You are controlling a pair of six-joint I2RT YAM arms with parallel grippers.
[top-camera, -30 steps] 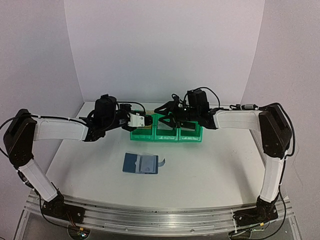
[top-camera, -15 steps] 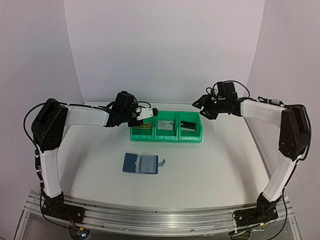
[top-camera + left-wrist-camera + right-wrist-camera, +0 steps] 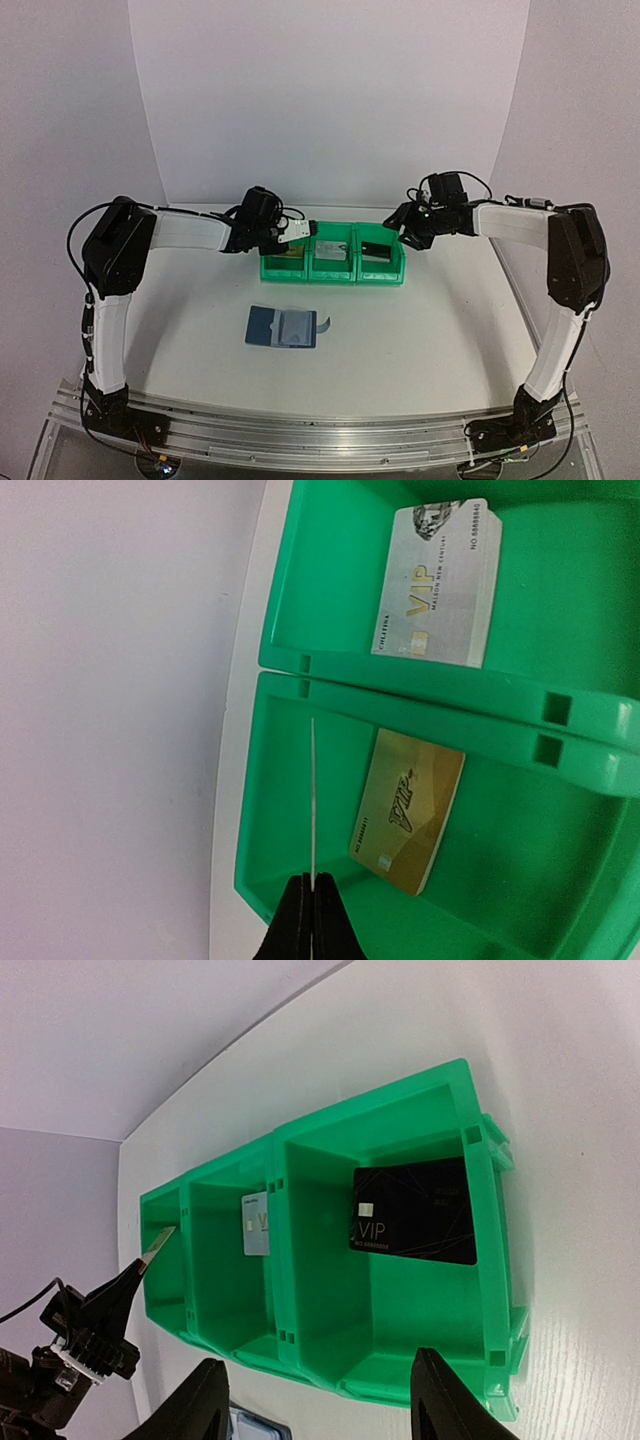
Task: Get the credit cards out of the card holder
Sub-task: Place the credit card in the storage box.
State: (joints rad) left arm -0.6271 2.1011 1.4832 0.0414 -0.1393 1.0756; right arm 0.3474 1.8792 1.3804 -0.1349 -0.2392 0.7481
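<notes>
card [image 3: 312,790] pinched edge-on in left end effector [image 3: 311,908]; to be lowered inside left bin [image 3: 520,860] before release. right end effector [image 3: 318,1400] spread, empty.

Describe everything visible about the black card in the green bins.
The black card is a thin plastic rectangle with pale VIP lettering, a small pale chip near one corner and fine gold lines. It seems to lie flat, face up, alone on the floor of the end green bin, rightmost in the top view. The open right pincer hangs above, apart from it.
</notes>
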